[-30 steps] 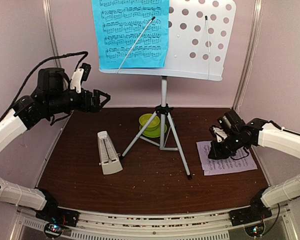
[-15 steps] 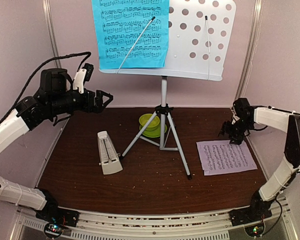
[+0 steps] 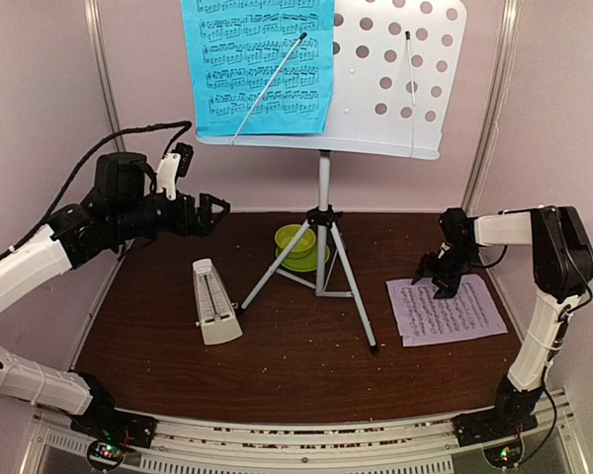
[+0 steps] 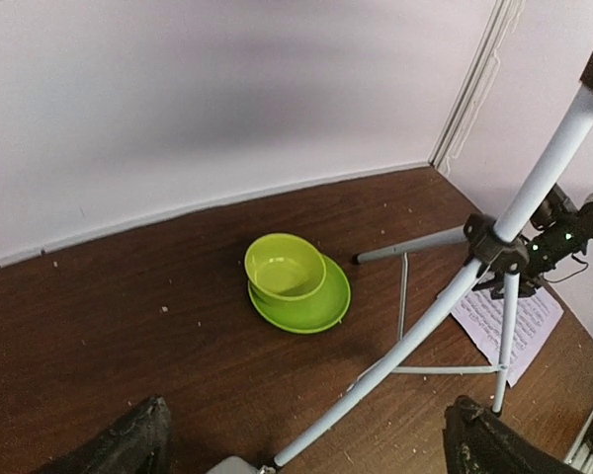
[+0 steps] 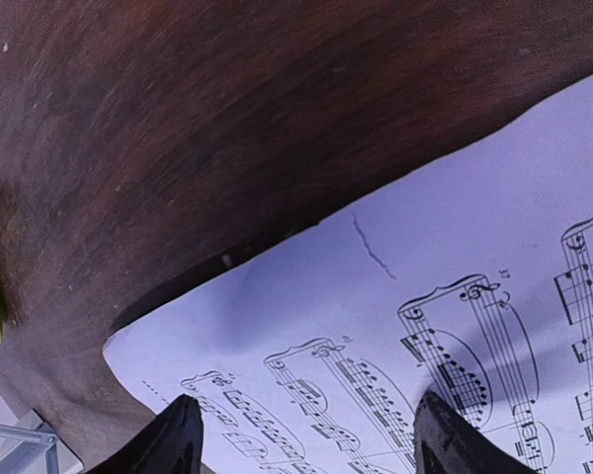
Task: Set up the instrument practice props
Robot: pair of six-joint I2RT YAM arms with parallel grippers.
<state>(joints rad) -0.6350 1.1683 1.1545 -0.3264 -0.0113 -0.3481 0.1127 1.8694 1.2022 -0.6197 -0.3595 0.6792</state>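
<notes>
Blue sheet (image 3: 262,69) is already resting on the left half of the music stand (image 3: 395,89), so that part is looking done. Right of the stand's tripod (image 3: 321,259), the pale pink sheet (image 3: 455,314) is lying flat on the table (image 3: 296,370). The right gripper (image 3: 437,279) is down on it near the middle of its far edge, jaws apart, gripping nothing. Left of the tripod, the metronome (image 3: 213,301) is seemingly lying on its back. The left gripper (image 3: 212,209) is hanging above it, spread wide and empty. Both props are probably awaiting placement.

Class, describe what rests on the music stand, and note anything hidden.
A blue sheet leans on the stand, a wire arm across it. The stand's face behind it is covered.
</notes>
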